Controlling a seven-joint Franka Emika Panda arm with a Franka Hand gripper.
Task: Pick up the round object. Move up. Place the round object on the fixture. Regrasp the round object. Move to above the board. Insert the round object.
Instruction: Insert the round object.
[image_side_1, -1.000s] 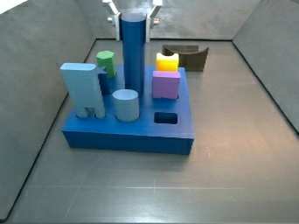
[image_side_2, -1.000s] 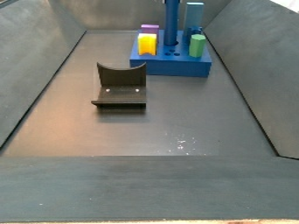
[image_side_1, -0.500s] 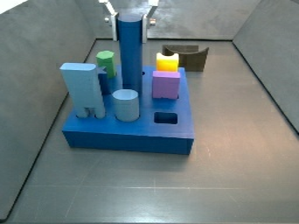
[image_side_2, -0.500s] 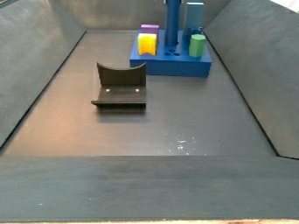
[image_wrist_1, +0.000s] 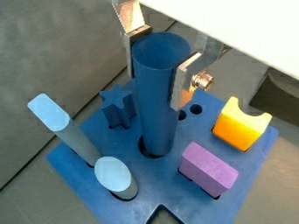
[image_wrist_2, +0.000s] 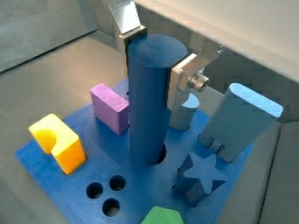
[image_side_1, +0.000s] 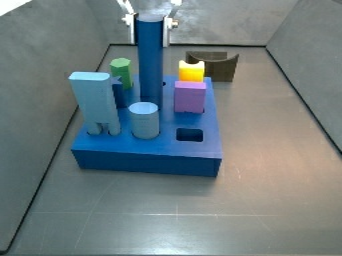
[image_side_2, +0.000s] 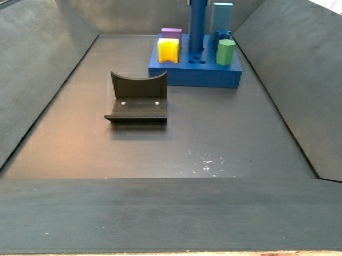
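Observation:
The round object (image_side_1: 150, 60), a long dark blue cylinder, stands upright with its lower end off-centre over a round hole of the blue board (image_side_1: 147, 155); both wrist views show this (image_wrist_1: 158, 96) (image_wrist_2: 152, 96). My gripper (image_side_1: 151, 13) is at the peg's top. Its silver fingers (image_wrist_1: 184, 83) flank the top end on two sides, (image_wrist_2: 184, 83) close to it, and the jaws are closed on it. The dark brown fixture (image_side_1: 214, 65) stands empty on the floor beyond the board; it also shows in a side view (image_side_2: 138, 100). In that view the peg (image_side_2: 197, 30) runs up out of frame and the gripper is out of view.
On the board stand a short pale blue cylinder (image_side_1: 143, 120), a green prism (image_side_1: 120, 70), a purple block (image_side_1: 190, 97), a yellow piece (image_side_1: 193, 70), a pale blue arch block (image_side_1: 94, 100) and a blue star (image_wrist_2: 198, 171). Grey sloped walls (image_side_1: 60, 110) ring the floor.
The gripper has shifted slightly sideways at the peg's top end. The peg has shifted slightly with it, still upright, and nothing else has moved.

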